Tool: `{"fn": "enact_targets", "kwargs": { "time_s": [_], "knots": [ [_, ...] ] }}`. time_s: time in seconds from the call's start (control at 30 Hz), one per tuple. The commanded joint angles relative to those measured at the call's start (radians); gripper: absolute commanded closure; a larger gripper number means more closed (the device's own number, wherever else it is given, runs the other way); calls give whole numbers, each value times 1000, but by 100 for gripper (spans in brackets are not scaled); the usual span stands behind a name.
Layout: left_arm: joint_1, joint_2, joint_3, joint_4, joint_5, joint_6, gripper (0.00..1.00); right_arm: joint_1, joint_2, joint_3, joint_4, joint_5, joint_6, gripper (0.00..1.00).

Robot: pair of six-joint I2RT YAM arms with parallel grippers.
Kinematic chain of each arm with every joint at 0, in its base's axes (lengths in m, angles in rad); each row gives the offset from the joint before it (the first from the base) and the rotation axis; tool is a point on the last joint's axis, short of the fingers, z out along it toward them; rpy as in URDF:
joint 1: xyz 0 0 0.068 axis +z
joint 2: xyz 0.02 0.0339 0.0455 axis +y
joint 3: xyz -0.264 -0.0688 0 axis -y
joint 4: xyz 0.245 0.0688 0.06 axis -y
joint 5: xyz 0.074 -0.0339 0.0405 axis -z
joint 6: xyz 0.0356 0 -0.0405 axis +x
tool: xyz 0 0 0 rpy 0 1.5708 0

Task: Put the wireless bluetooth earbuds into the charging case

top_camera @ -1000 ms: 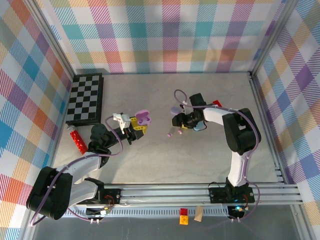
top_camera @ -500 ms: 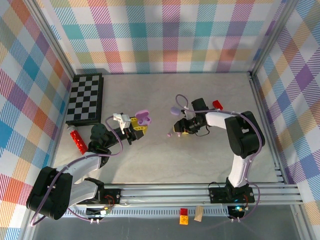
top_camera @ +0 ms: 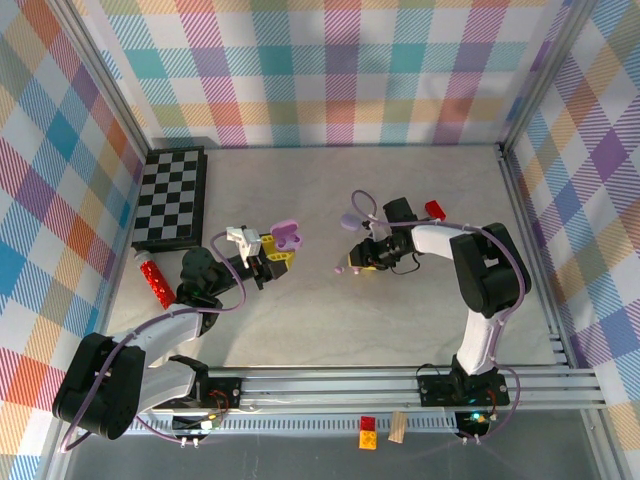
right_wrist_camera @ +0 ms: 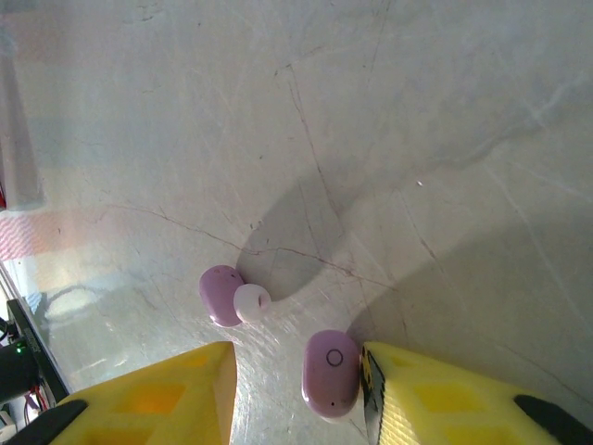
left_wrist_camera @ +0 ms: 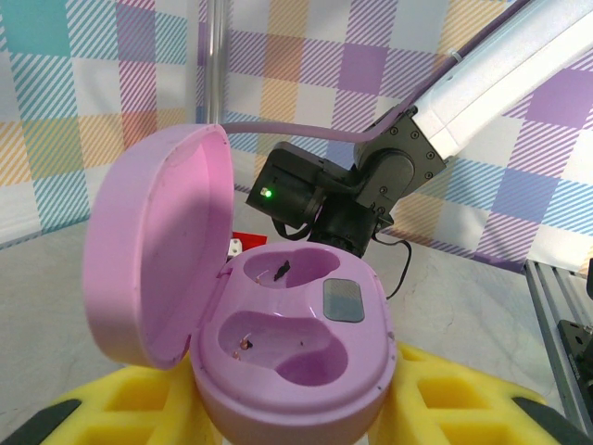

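Pastel plaid walls (top_camera: 330, 70) around a grey marbled tabletop (top_camera: 300, 320)

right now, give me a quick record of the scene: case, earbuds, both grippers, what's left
charging case: lilac, lid open, both wells empty
left gripper: shut on the charging case, holding it upright
first earbud: lilac, on the table, between the right gripper's fingers, close beside one
second earbud: lilac with a pale tip, on the table, apart from the first
right gripper: low over the table, jaws apart, not gripping
left to do: neither earbud is in the case yet
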Motion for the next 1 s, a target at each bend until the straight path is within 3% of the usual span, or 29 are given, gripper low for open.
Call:
{"fn": "enact_targets", "kwargs": {
  "time_s": [0.0,0.73,0.97],
  "knots": [
    [10,-5,25,18,28,-8,62,13,29,22,-41,-4,-11,61],
    [10,-6,22,12,25,3,62,20,14,18,-44,82,24,81],
    [8,-23,22,-29,6,43,62,43,-110,-51,1,245,123,82]
  ]
}}
